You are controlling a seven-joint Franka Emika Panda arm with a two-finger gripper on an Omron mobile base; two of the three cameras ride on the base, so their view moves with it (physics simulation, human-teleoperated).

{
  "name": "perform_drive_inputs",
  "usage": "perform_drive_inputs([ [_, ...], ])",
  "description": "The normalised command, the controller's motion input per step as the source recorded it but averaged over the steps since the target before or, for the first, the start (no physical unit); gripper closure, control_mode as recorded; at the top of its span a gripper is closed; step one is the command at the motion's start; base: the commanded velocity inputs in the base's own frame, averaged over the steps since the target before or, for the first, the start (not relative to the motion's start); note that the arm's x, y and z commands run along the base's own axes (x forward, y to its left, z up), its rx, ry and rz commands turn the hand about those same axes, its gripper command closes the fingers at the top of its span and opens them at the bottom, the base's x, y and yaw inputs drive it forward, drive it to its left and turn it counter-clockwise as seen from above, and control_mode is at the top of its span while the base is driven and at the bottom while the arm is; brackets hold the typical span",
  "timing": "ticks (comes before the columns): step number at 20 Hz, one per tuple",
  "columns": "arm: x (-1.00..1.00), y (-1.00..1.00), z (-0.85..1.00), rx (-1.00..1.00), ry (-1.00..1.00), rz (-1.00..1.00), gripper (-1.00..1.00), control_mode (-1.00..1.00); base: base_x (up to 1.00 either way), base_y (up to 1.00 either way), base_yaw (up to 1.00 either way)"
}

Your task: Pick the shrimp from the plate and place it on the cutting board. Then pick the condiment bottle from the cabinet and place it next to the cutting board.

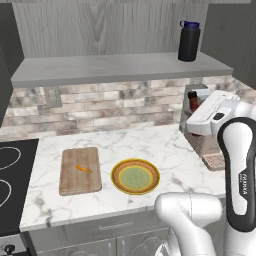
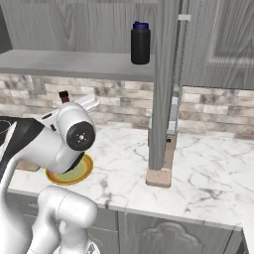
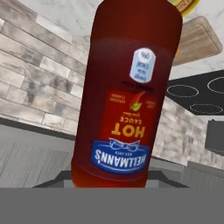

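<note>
The shrimp [image 1: 83,168] is lying on the cutting board [image 1: 80,170], so the second step is running. The gripper [image 1: 192,106] is holding the condiment bottle [image 3: 127,87] between half-closed jaws. Next, I think, is carrying it beside the board, which is lying well left of the gripper.

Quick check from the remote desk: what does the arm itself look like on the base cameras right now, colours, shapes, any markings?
The arm is built of glossy white rounded shells with dark joints. In the left base view a black band runs down one link with small pale lettering, too small to read. In the right base view a joint ends in a round dark grey cap. No loose cables show.
</note>
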Motion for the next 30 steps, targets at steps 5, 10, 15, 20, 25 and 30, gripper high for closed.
perform_drive_inputs([
  [5, -0.21, 0.12, -0.14, 0.05, 0.00, 0.02, 1.00, -1.00, 0.00, 0.00, 0.00],
  [10, -0.02, 0.02, -0.03, 0.00, 0.00, 0.00, 1.00, -1.00, 0.00, 0.00, 0.00],
  [15, 0.00, 0.00, -0.07, 0.00, 0.00, 0.00, 1.00, -1.00, 0.00, 0.00, 0.00],
  [20, 0.00, -0.02, -0.30, 0.00, 0.00, 0.00, 1.00, -1.00, 0.00, 0.00, 0.00],
  [25, 0.00, 0.00, -0.50, 0.00, 0.00, 0.03, 1.00, -1.00, 0.00, 0.00, 0.00],
  [30, 0.00, 0.00, -0.56, 0.03, -0.02, 0.06, 1.00, -1.00, 0.00, 0.00, 0.00],
])
